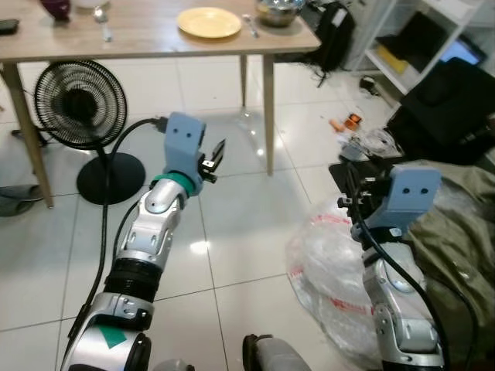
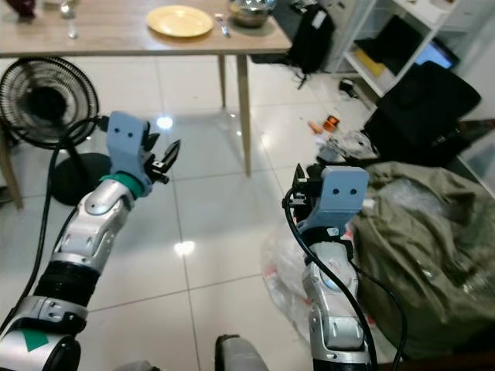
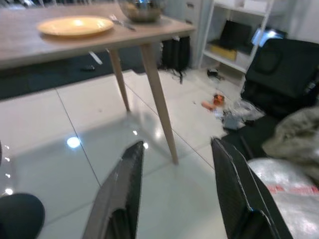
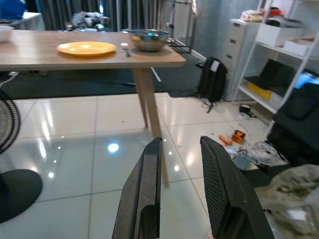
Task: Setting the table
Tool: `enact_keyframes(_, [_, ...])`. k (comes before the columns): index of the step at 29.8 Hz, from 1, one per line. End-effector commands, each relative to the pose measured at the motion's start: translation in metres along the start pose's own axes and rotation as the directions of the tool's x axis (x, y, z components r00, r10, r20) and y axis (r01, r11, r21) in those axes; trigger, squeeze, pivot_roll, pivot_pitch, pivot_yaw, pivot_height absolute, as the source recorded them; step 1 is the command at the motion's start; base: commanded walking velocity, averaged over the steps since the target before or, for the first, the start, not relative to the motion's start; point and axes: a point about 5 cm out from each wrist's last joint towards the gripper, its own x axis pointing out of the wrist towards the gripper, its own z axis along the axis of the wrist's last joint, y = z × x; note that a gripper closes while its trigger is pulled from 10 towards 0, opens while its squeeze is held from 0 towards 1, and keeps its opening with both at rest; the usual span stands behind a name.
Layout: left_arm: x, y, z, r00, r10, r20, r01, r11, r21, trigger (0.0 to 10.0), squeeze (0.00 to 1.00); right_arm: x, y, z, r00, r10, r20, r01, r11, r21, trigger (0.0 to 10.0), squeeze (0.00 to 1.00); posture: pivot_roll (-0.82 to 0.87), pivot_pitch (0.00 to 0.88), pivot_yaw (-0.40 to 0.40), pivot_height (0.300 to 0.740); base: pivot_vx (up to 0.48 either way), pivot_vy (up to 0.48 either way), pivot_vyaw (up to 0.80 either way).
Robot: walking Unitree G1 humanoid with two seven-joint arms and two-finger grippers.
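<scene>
A yellow plate (image 1: pixel 209 22) is lying empty near the right end of the desk (image 1: pixel 139 39), with a piece of cutlery (image 1: pixel 250 25) just beside it and a metal bowl (image 1: pixel 279 11) at the corner, its contents not discernible. Bare white tiled floor (image 1: pixel 232 224) is lying open between the robot and the desk legs, bounded by a black fan (image 1: pixel 80 104) on the left and a clear plastic bag (image 1: pixel 332 270) and olive cloth (image 2: pixel 418 255) on the right. Both arms are reaching forward above the floor, the left tool (image 1: pixel 214 157) and the right tool (image 4: pixel 182 189) each holding its fingers parted and gripping nothing
</scene>
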Motion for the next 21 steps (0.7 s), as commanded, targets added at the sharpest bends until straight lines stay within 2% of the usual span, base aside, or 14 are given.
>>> enact_keyframes(1, [-0.003,0.000,-0.001,1.000,0.013,-0.007,-0.013,1.000,0.010,10.0,0.00,0.002,0.003,-0.003,1.000,0.027,-0.011,-0.027,1.000,0.008,10.0,0.00,0.10,0.005,-0.048,0.740,0.000,0.000,-0.80])
enact_keyframes(3, [-0.016,0.012,-0.006,0.998,0.065,-0.022,-0.065,0.998,0.026,10.0,0.00,0.009,0.017,-0.005,0.994,0.104,-0.018,-0.104,0.994,0.030,10.0,0.00,0.13,0.010,-0.063,0.740,0.000,0.000,-0.43])
enact_keyframes(4, [-0.016,0.012,-0.006,0.998,0.065,-0.022,-0.065,0.998,0.026,10.0,0.00,0.009,0.017,-0.005,0.994,0.104,-0.018,-0.104,0.994,0.030,10.0,0.00,0.13,0.010,-0.063,0.740,0.000,0.000,-0.43])
enact_keyframes(5, [-0.023,0.016,-0.010,0.995,0.093,-0.031,-0.092,0.995,0.033,10.0,0.00,0.012,0.028,-0.008,0.986,0.165,-0.034,-0.163,0.985,0.058,10.0,0.00,0.15,0.017,-0.080,0.740,0.000,0.000,0.00])
enact_keyframes(9, [-0.027,0.018,-0.011,0.993,0.116,-0.033,-0.115,0.993,0.042,10.0,0.00,0.012,0.038,-0.012,0.971,0.231,-0.056,-0.224,0.969,0.102,10.0,0.00,0.16,0.023,-0.093,0.740,0.000,0.000,0.00])
enact_keyframes(12, [-0.030,0.016,-0.011,0.993,0.113,-0.020,-0.111,0.991,0.073,10.0,0.00,0.008,0.052,-0.020,0.939,0.333,-0.092,-0.316,0.935,0.159,10.0,0.00,0.17,0.025,-0.097,0.740,0.000,0.000,0.00])
enact_keyframes(18, [-0.030,0.014,-0.010,0.993,0.120,-0.018,-0.118,0.990,0.080,10.0,0.00,0.006,0.057,-0.022,0.925,0.367,-0.097,-0.349,0.922,0.166,10.0,0.00,0.16,0.027,-0.104,0.740,0.000,0.000,0.00])
enact_keyframes(21, [-0.025,0.010,-0.007,0.994,0.113,-0.012,-0.111,0.991,0.075,10.0,0.00,0.008,0.050,-0.019,0.944,0.319,-0.080,-0.306,0.941,0.146,10.0,0.00,0.14,0.022,-0.083,0.740,0.000,0.000,0.00])
